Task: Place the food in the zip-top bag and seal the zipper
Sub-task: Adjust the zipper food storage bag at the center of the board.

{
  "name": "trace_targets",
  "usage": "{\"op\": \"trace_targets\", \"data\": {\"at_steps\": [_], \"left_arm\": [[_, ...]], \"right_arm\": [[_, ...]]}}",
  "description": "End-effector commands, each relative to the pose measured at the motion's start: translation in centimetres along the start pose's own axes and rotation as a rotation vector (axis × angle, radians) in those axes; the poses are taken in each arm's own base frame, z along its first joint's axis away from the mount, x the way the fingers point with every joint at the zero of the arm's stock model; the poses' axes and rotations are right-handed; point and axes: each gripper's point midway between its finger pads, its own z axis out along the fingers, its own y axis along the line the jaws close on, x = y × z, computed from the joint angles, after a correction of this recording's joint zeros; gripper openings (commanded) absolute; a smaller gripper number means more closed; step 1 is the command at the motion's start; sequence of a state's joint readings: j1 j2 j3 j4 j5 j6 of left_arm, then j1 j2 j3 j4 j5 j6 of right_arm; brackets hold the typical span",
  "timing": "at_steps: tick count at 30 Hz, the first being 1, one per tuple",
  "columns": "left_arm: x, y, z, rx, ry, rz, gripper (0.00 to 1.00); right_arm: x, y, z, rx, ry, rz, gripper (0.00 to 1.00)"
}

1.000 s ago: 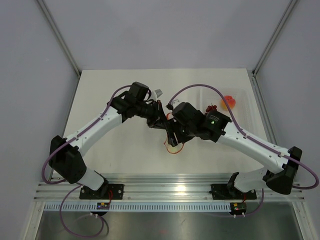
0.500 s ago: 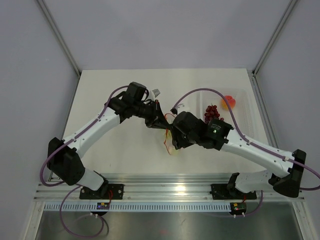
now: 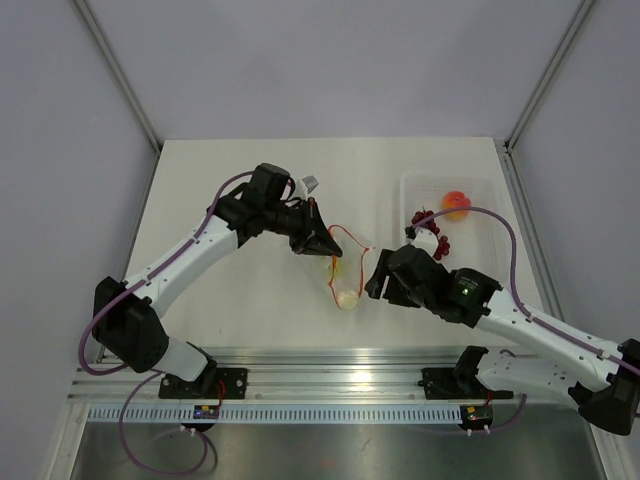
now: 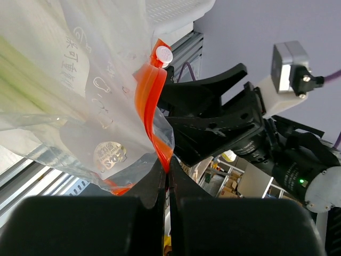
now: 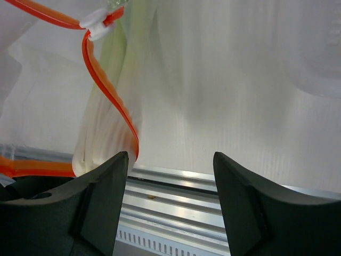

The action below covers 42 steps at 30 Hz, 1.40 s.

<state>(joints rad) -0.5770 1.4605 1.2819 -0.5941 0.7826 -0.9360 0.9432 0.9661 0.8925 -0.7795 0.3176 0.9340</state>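
L gripper (image 4: 167, 178) clamped on zipper (image 4: 153, 101) strip near one end; looks to be lifting the mouth edge of the zip-top bag (image 3: 346, 272) so the opening faces the R side; rest of bag droops toward table (image 3: 210, 180).
R gripper (image 5: 170, 156) released, nothing btwn jaws; sits just beside bag's lower end; its wrist cam looks at the strip + white slider (image 5: 98, 28).
Veg stalks (image 5: 104, 122) already inside bag, pale green/white, lying lengthwise.
Grapes (image 3: 430, 228) + peach (image 3: 457, 204) not bagged; both in clear tray (image 3: 490, 185) on R, well apart from bag.
Judgement: one of three items in; L acts as fixture, R is free, prob to grip bag's other mouth edge next; seal comes last.
Risk: strip is wavy/slack, so mouth may collapse w/o a 2nd hold; single pinch pt could slip as wt is added.
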Motion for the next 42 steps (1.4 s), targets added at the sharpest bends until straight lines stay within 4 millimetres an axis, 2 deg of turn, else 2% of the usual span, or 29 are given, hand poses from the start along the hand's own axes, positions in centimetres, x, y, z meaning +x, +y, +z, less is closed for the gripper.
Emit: {"op": "trace_targets", "data": {"at_steps": [1, 8, 16, 18, 20, 22, 23, 24, 25, 27, 28, 29, 30, 31, 32, 33, 34, 35, 36, 37, 38, 39, 40, 42], "left_arm": [[0.2, -2.4, -1.2, 0.084, -0.006, 0.044, 0.0], [0.2, -2.4, -1.1, 0.087, -0.006, 0.042, 0.0], [0.4, -2.6, -1.3, 0.097, -0.004, 0.046, 0.0], [0.4, -2.7, -1.4, 0.1, -0.006, 0.047, 0.0], [0.4, -2.9, -1.5, 0.107, -0.007, 0.049, 0.0], [0.5, -3.0, -1.5, 0.11, -0.007, 0.047, 0.0], [0.4, -3.0, -1.6, 0.112, -0.006, 0.045, 0.0], [0.5, -3.1, -1.6, 0.114, -0.005, 0.045, 0.0], [0.5, -3.1, -1.7, 0.113, -0.006, 0.042, 0.0], [0.2, -2.9, -2.1, 0.11, -0.018, 0.039, 0.0], [0.2, -2.6, -2.3, 0.098, -0.022, 0.038, 0.0], [-0.3, -2.4, -2.8, 0.088, -0.045, 0.036, 0.0], [-0.5, -2.1, -3.1, 0.079, -0.054, 0.051, 0.0], [-0.4, -1.6, -3.4, 0.053, -0.052, 0.034, 0.0], [-1.0, -1.7, -4.1, 0.05, -0.072, 0.039, 0.0], [-1.1, -1.5, -4.4, 0.039, -0.08, 0.058, 0.0], [-0.9, -1.1, -4.6, 0.016, -0.077, 0.046, 0.0], [-1.2, -1.7, -5.2, 0.005, -0.102, 0.067, 0.0], [-1.2, -1.5, -5.4, -0.014, -0.103, 0.091, 0.0], [-0.7, -1.2, -5.7, -0.037, -0.09, 0.081, 0.0], [-0.9, -1.6, -6.2, -0.054, -0.111, 0.104, 0.0], [-1.0, -1.5, -6.5, -0.076, -0.114, 0.137, 0.0], [-0.5, -1.2, -6.8, -0.097, -0.098, 0.132, 0.0], [-0.5, -1.3, -7.2, -0.12, -0.101, 0.163, 0.0]], "right_arm": [[-1.3, 3.9, 0.5, -0.14, -0.035, 0.129, 0.72], [-1.3, 4.9, 3.1, -0.154, -0.055, 0.184, 0.67], [-1.7, 3.1, 5.4, -0.088, -0.121, 0.291, 0.53], [-1.1, 2.5, 6.4, -0.054, -0.114, 0.292, 0.5], [-0.6, 2.8, 7.1, -0.061, -0.097, 0.298, 0.48], [0.1, 3.0, 8.2, -0.061, -0.074, 0.301, 0.41], [0.1, 3.2, 8.3, -0.059, -0.068, 0.303, 0.34], [0.0, 3.2, 8.4, -0.053, -0.071, 0.303, 0.23], [-0.1, 3.0, 8.2, -0.041, -0.07, 0.298, 0.01], [-2.2, 3.7, 6.5, -0.058, -0.129, 0.284, 0.0], [-2.7, 3.4, 5.8, -0.039, -0.141, 0.265, 0.0], [-4.8, 4.4, 4.2, -0.058, -0.191, 0.265, 0.0], [-6.1, 4.5, 3.0, -0.059, -0.217, 0.238, 0.0], [-6.4, 3.9, 2.2, -0.023, -0.212, 0.209, 0.0], [-8.2, 5.2, 0.5, -0.056, -0.224, 0.207, 0.0], [-8.9, 4.8, 0.2, -0.035, -0.217, 0.177, 0.0], [-8.8, 4.3, 0.0, -0.011, -0.183, 0.145, 0.0], [-9.6, 5.6, -1.2, -0.056, -0.15, 0.136, 0.0], [-9.5, 5.5, -0.8, -0.028, -0.113, 0.089, 0.0], [-8.9, 4.5, -1.3, 0.027, -0.064, 0.054, 0.0], [-10.1, 5.7, -2.2, 0.013, -0.065, 0.013, 0.0], [-9.9, 5.1, -3.0, 0.048, -0.036, -0.018, 0.0], [-11.4, 6.3, -4.5, 0.014, -0.06, -0.025, 0.0], [-11.8, 6.1, -5.0, 0.039, -0.045, -0.078, 0.0]]}}
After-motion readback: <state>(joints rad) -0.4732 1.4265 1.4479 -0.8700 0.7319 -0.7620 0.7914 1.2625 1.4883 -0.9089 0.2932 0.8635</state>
